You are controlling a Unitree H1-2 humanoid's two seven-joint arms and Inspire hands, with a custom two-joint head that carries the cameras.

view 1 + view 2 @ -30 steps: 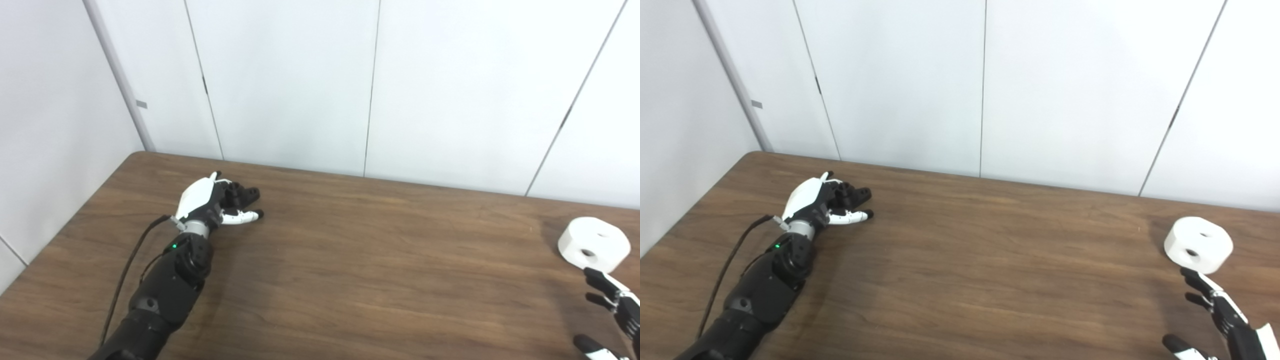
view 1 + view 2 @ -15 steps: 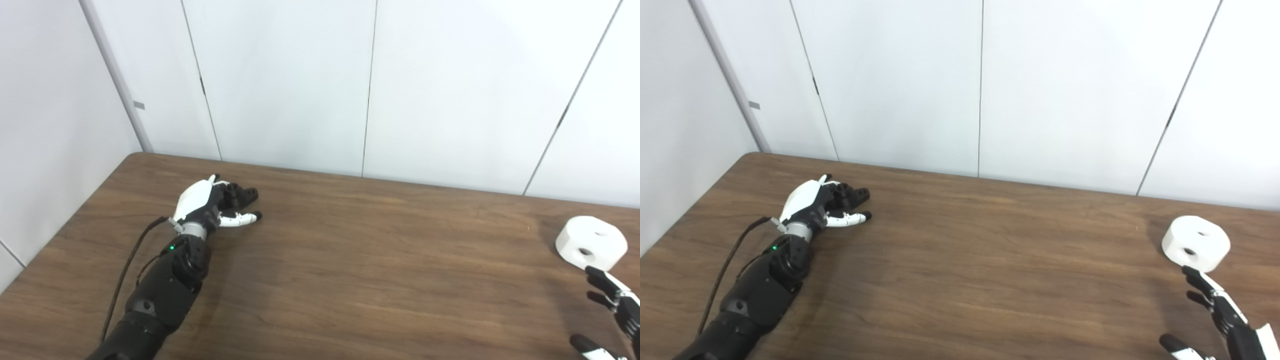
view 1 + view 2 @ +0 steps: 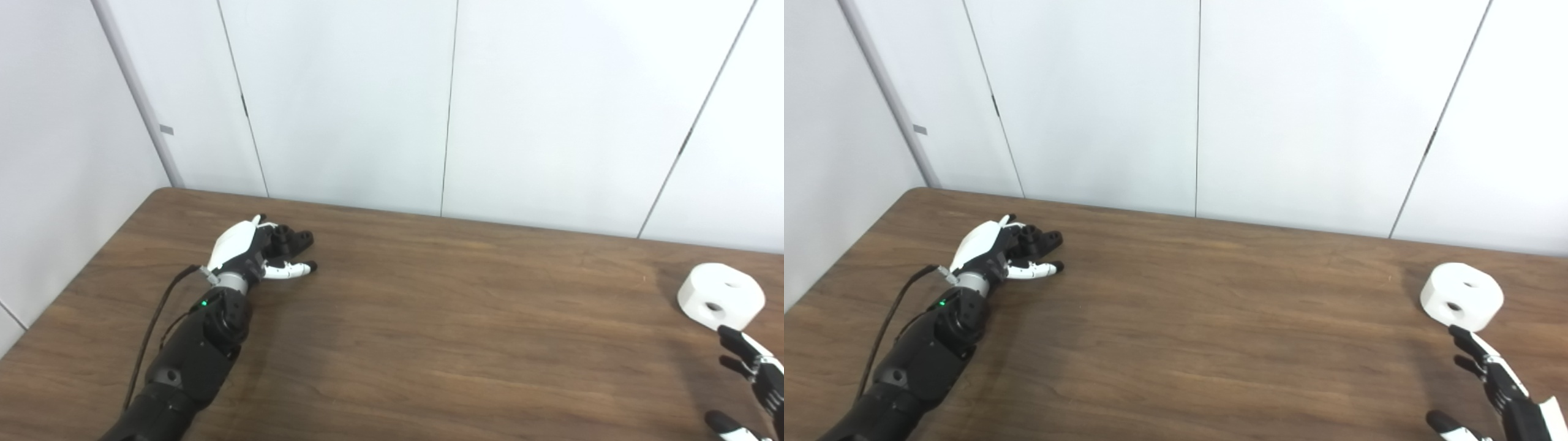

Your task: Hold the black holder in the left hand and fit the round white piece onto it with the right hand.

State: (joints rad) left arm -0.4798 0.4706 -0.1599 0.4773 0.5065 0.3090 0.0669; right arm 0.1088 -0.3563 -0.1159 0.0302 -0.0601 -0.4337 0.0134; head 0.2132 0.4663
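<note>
A brown wooden table (image 3: 429,318) fills the lower part of both views, with white wall panels (image 3: 343,104) behind its far edge.

The left hand (image 3: 254,254) lies low on the table at the far left, its white back turned up and its arm reaching in from the near left corner. A black cable (image 3: 153,331) runs along the forearm. The fingers (image 3: 294,269) point right; one white finger with a dark tip stretches out along the table, while the others curl around a small black holder (image 3: 288,236). The holder shows only as dark rounded parts between the fingers, and its shape is hard to make out. The hand seems closed on it, resting at table level.

The white piece (image 3: 1461,298) sits on the table at the far right, well apart from the left hand. It is a thick round disc, lying flat, with one hole in its top face and another in its near side wall.

The right hand (image 3: 1497,386) comes in at the near right corner, partly cut off by the picture's edge. Its fingers (image 3: 1470,343) are spread apart and hold nothing. The foremost fingertip is just beside the near edge of the white piece; whether it touches cannot be told.
</note>
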